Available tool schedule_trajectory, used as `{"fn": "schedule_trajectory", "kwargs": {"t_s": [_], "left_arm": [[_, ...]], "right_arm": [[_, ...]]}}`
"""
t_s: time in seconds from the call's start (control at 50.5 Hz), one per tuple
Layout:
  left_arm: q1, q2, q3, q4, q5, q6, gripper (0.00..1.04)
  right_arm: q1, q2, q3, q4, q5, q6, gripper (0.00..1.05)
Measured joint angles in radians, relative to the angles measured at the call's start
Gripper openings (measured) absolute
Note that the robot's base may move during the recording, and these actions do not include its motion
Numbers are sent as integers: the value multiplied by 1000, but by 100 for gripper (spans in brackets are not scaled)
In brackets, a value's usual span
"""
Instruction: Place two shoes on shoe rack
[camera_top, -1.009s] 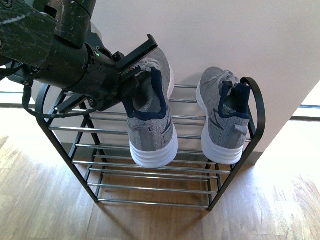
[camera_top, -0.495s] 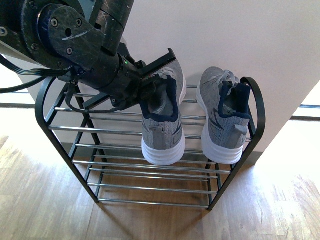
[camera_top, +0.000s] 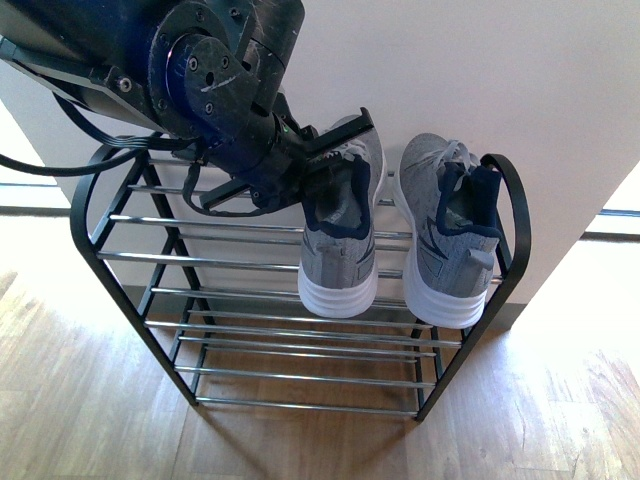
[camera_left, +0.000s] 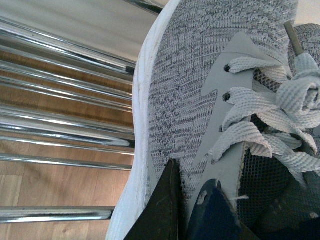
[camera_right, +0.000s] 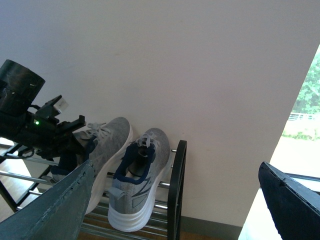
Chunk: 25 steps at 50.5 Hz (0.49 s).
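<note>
Shoe (camera_top: 340, 250) over shoe rack (camera_top: 78, 240) top bars, collar pinched by left end effector (camera_top: 325, 165); I lose inner finger inside shoe. Second shoe (camera_top: 445, 250) just beside. Right end effector (camera_right: 176, 165) spread.

Two grey sneakers (camera_top: 340, 265) (camera_top: 442, 255), one black shoe rack (camera_top: 524, 235), one robot arm (camera_top: 200, 70) in the front view, one white wall (camera_top: 480, 70)
</note>
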<state>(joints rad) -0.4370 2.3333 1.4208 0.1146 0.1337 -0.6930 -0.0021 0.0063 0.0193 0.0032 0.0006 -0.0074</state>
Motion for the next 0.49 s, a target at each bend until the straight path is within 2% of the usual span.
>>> {"fn": "schedule_trajectory", "kwargs": {"t_s": [0.198,0.495], "left_arm": [[-4,38,51,-8,2,8,2],[-6,56,55,38,55,-9,2]], "right_arm": [[0,0,0,0,0,0,95],[0,0,0,0,0,0,95]]}}
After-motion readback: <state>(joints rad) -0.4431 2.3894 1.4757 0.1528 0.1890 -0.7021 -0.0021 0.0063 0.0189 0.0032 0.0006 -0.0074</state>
